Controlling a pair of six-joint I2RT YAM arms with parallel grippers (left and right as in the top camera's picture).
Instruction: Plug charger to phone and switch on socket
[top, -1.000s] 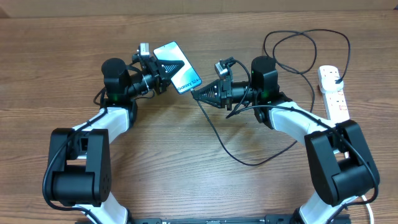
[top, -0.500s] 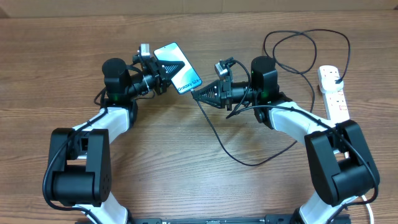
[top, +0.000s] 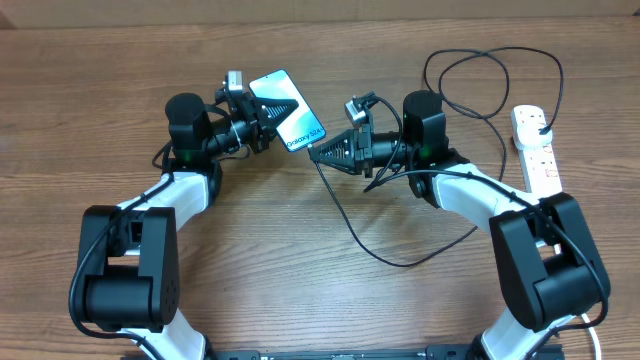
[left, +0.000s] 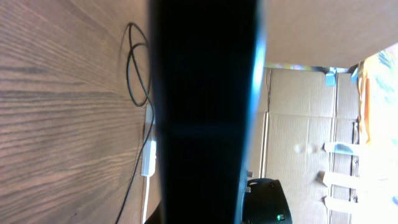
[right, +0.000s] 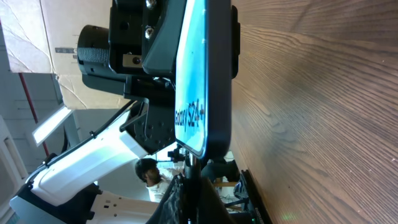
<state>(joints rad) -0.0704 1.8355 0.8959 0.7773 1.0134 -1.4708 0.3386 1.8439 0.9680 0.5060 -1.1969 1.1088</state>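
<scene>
**A:** Teal screen facing up, the phone (top: 288, 110) is hanging tilted above the wooden table (top: 300, 300), with the left gripper (top: 260, 117) clamping it across the middle.

**B:** What is the right gripper (top: 315, 152) doing?

**A:** It is pinching the charger (top: 403, 264) near its connector, right at the phone's lower edge (the black cable is trailing behind). The tip may be touching the port, but the close view is too cramped to tell.

**B:** And the socket (top: 537, 155)?

**A:** It is lying at the far right, well apart from both grippers.
</scene>
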